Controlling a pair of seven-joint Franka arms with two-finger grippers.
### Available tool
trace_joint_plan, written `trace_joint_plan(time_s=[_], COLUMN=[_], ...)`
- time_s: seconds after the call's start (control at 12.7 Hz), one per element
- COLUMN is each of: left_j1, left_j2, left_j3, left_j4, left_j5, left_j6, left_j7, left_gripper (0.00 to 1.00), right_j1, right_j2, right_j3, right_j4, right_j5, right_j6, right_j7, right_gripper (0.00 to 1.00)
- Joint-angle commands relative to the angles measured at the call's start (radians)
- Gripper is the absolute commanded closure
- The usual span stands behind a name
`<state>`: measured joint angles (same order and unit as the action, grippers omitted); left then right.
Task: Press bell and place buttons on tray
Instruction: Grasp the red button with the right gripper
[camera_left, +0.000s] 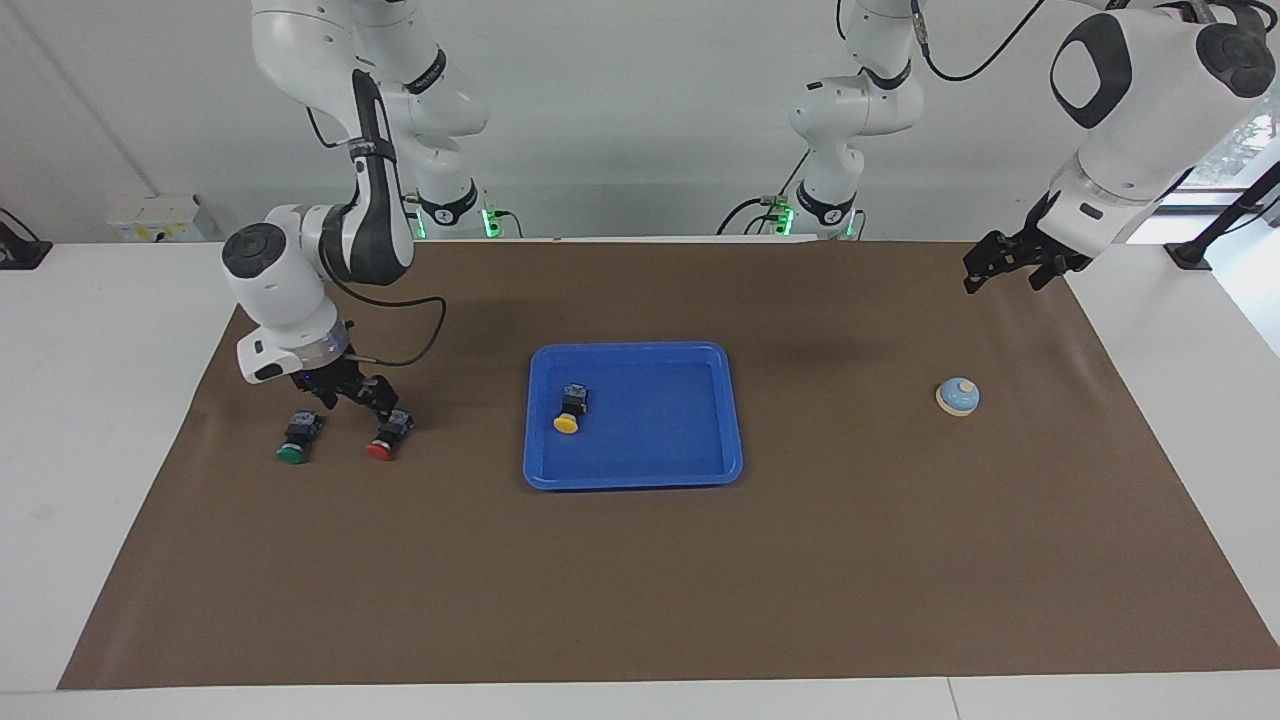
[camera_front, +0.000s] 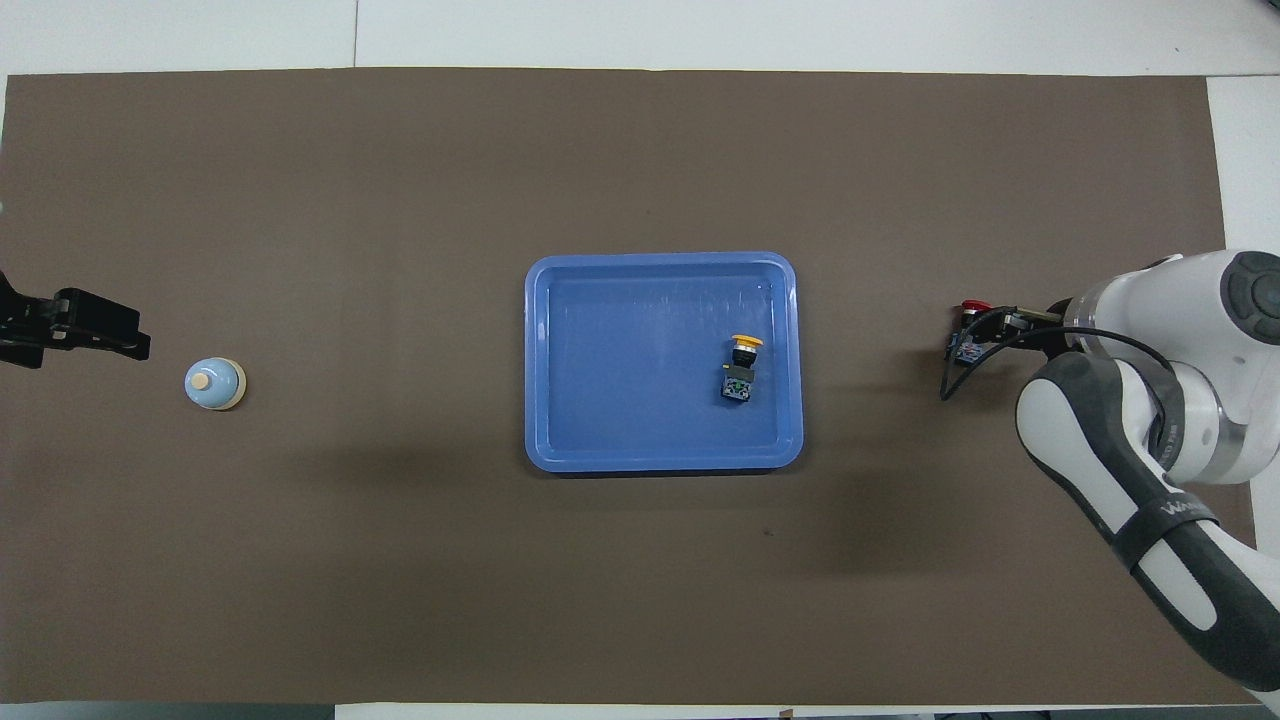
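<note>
The yellow button (camera_left: 567, 413) (camera_front: 741, 366) lies on its side in the blue tray (camera_left: 634, 479) (camera_front: 660, 461), in the part toward the right arm's end. On the mat toward that end lie the red button (camera_left: 386, 438) (camera_front: 968, 327) and the green button (camera_left: 297, 439), and the arm hides the green one from overhead. My right gripper (camera_left: 350, 397) hangs open and low over the mat, just robotward of these two, nothing between its fingers. The light-blue bell (camera_left: 958, 396) (camera_front: 214, 384) stands toward the left arm's end. My left gripper (camera_left: 1003, 266) (camera_front: 95, 335) waits open in the air, high above the bell.
A brown mat (camera_left: 640, 580) covers most of the white table. A black cable loops from the right wrist beside the red button. Nothing else lies on the mat.
</note>
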<state>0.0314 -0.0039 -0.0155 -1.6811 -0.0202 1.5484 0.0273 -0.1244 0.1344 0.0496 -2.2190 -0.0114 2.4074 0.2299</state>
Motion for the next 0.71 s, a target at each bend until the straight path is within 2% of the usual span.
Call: trace_joint_plan(time_s=[0.0,0.47,0.55,0.63], left_j1=[-0.004,-0.004,-0.004,-0.004], left_j2=[-0.010,-0.010,-0.010,-0.010], left_j3=[0.006,0.006,0.006,0.006], left_j4=[0.006,0.006,0.006,0.006], left_j5=[-0.004,-0.004,-0.004,-0.004], left_j6=[-0.019,-0.019,-0.019,-0.019], left_j7=[-0.007,-0.007,-0.007,-0.007], left_gripper=[0.00,0.00,0.00,0.00], right_j1=[0.006,0.032,0.035,0.035], right_j2=[-0.047,0.013,0.014,0.019], right_j3=[0.012,0.016,0.016,0.015], right_j4=[-0.071,-0.103,-0.103,-0.103], right_j5=[-0.006,0.010,0.010,0.010], right_j6=[0.053,0.194,0.199,0.200], right_j7=[0.009,0.029,0.029,0.026], right_gripper=[0.00,0.00,0.09,0.28])
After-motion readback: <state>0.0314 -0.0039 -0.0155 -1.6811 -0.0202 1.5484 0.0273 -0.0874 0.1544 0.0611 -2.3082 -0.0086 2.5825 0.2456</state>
